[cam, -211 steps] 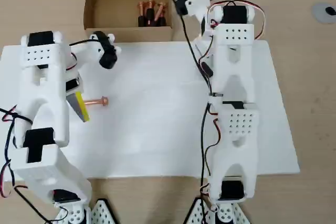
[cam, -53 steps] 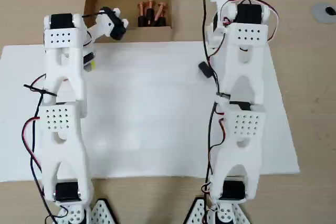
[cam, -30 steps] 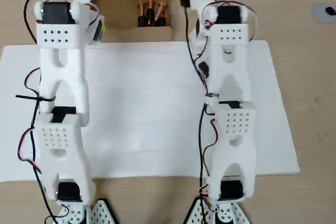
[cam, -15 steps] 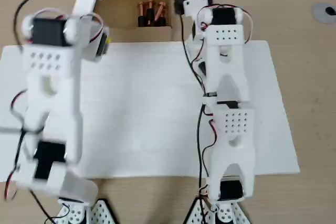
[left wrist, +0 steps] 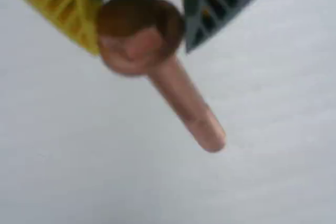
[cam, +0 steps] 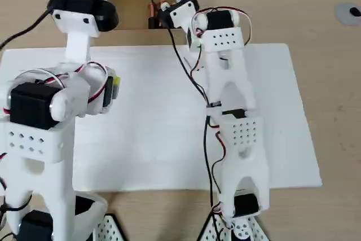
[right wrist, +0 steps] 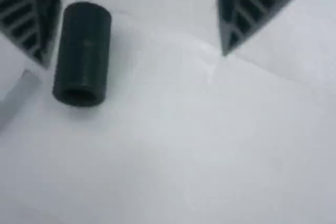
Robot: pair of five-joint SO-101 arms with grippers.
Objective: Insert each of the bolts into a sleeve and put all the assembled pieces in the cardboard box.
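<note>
The left arm (cam: 39, 122) stands raised over the left side of the white sheet (cam: 152, 111) that covers the middle of the bench (cam: 327, 83). In its wrist view, the left jaws, 1 yellow and 1 dark, are closed on the head of a copper bolt (left wrist: 157, 61). The bolt's shank sticks out free from between them, above the bare sheet.

The right arm (cam: 231, 83) stretches forward to the far edge of the sheet, its wrist close to the front wall of the cardboard box (cam: 135, 4). The right jaws are spread wide and grip nothing. 1 black sleeve (right wrist: 81, 53) lies on its side on the sheet between them, just beside 1 jaw and well apart from the other. Whether it touches that near jaw cannot be told.

The box sits at the far edge of the bench, beyond the sheet. Some assembled pieces (cam: 152, 15), copper bolts in black sleeves, rest against its front wall, partly hidden behind the right arm's wrist.
</note>
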